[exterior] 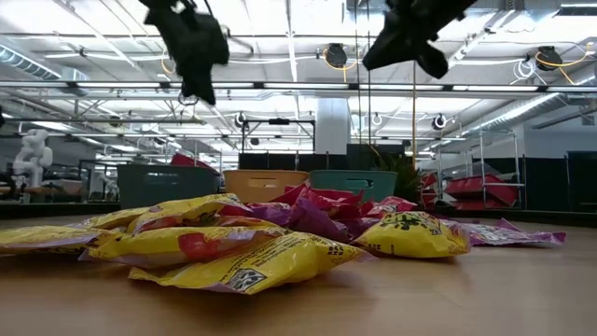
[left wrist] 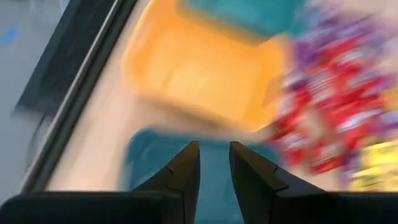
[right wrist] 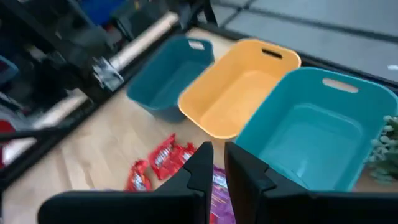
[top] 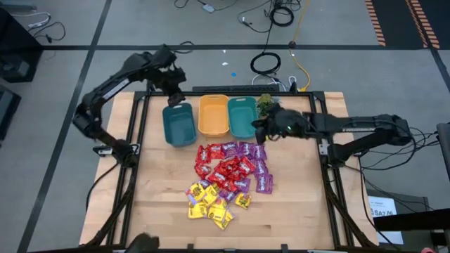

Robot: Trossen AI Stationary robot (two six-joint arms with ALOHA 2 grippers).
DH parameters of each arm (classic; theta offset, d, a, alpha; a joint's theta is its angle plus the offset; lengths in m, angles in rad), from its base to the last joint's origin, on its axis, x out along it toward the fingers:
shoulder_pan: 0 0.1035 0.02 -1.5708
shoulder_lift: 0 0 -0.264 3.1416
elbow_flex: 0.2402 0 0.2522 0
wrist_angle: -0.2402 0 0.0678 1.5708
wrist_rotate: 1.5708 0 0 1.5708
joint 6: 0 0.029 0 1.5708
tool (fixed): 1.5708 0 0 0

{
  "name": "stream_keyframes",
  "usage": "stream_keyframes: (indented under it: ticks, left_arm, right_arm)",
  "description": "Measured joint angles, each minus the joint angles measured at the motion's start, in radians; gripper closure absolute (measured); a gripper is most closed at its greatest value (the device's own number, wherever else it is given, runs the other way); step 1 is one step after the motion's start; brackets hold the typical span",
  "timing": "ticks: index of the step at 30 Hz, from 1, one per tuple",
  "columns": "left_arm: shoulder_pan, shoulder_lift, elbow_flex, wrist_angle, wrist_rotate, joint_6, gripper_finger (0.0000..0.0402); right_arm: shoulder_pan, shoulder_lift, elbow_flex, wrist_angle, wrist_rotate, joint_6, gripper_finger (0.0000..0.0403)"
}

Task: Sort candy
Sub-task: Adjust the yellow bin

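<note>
Here the candy (top: 226,179) lay in a pile mid-desk, closer to the front edge than both arms, with the right gripper (top: 259,131), nearly shut, nearer it than the slightly open, empty left gripper (top: 174,98) over the far-left bin (top: 178,125).

The high view looks straight down on the whole surface (top: 295,211) and both arms from well above. The low view sits at surface height, very near the candy (exterior: 242,252), facing level across it to the bins (exterior: 266,184) and the room beyond. The left wrist view looks down past its own tool (left wrist: 214,168), close above the dark teal bin (left wrist: 149,162). The right wrist view looks past its tool (right wrist: 214,168) across all three bins. All four views share the bins and candy.
</note>
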Motion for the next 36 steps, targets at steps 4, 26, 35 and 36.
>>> stream_keyframes:
  ticks: [4,26,35,36]
  left_arm:
    - [-0.036,-0.144,-0.107,0.103,0.057,-0.059,0.0306]
    - [-0.297,-0.948,-0.820,0.539,-0.114,-0.720,0.0307]
    - [-0.337,-1.030,-0.881,0.536,-0.162,-0.749,0.0307]
    - [-0.337,-1.030,-0.881,0.536,-0.164,-0.749,0.0307]
  right_arm:
    - [-0.068,0.136,0.191,-0.145,-0.105,-0.105,0.0371]
    - [-0.164,1.018,1.281,-0.768,-0.362,-0.826,0.0294]
    - [-0.163,1.114,1.273,-0.718,-0.363,-0.915,0.0207]
    - [-0.163,1.123,1.273,-0.715,-0.363,-0.915,0.0202]
